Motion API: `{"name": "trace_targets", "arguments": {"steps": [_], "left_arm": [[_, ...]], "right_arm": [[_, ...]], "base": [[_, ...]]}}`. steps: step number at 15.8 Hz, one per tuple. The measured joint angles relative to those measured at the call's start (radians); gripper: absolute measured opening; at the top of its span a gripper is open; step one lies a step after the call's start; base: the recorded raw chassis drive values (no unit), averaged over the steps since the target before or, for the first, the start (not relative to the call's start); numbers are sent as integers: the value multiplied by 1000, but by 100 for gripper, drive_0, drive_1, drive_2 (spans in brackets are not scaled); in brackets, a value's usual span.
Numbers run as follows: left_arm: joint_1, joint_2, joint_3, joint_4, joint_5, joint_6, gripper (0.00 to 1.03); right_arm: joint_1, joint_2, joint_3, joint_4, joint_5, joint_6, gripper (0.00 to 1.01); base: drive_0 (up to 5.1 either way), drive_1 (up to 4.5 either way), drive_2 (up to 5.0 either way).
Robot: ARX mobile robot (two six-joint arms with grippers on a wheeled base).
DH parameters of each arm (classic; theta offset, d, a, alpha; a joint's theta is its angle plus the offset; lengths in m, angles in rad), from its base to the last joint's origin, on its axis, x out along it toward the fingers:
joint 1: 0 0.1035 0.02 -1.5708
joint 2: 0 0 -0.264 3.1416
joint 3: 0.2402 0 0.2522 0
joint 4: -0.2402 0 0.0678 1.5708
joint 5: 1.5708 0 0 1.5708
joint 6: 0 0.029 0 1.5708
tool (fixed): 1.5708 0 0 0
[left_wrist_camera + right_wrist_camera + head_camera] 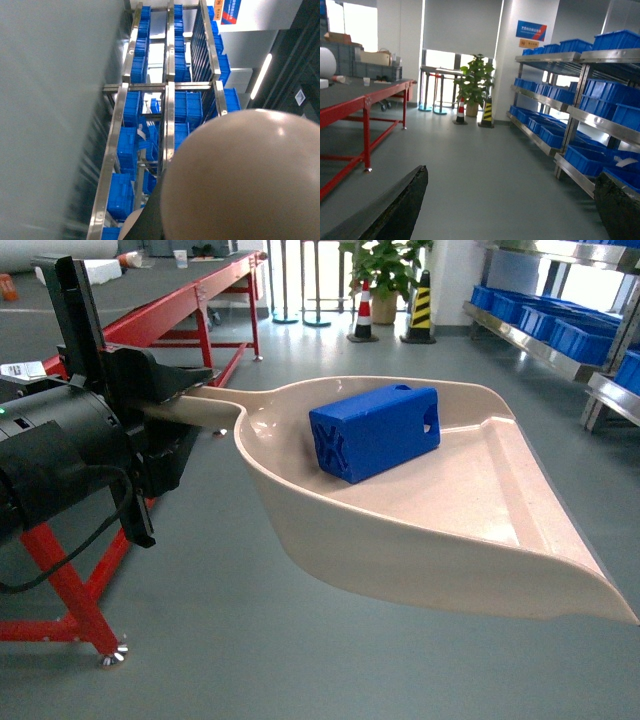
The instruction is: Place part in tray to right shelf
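Note:
The beige tray (pixel 470 510) hangs in the air over the grey floor, held level by its long handle. My left gripper (pixel 175 400) is shut on that handle at the left of the head view. The bright-blue part (pixel 375 430) lies inside the tray near the handle end, X-ribbed face toward me. In the left wrist view the tray's rounded back (pixel 245 180) fills the lower right. The steel right shelf (pixel 540 345) stands at the far right, apart from the tray. My right gripper (pixel 512 175) is open with only floor between its dark fingers (pixel 405 205).
Blue crates (pixel 555 135) fill the shelf (pixel 570 112) lanes. A red-framed table (pixel 200 300) runs along the left. Two striped cones (pixel 420 310) and a potted plant (pixel 385 270) stand at the far end of the aisle.

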State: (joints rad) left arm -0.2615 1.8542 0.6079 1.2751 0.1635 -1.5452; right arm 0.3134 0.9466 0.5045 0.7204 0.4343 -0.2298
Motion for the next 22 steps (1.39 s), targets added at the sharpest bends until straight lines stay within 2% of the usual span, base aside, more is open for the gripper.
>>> {"name": "trace_targets", "arguments": {"steps": [22], "left_arm": [[3, -2, 0, 4, -3, 0, 14]], "right_arm": [[1, -2, 0, 6, -1, 0, 98]], "base": [[12, 419, -395]]}}
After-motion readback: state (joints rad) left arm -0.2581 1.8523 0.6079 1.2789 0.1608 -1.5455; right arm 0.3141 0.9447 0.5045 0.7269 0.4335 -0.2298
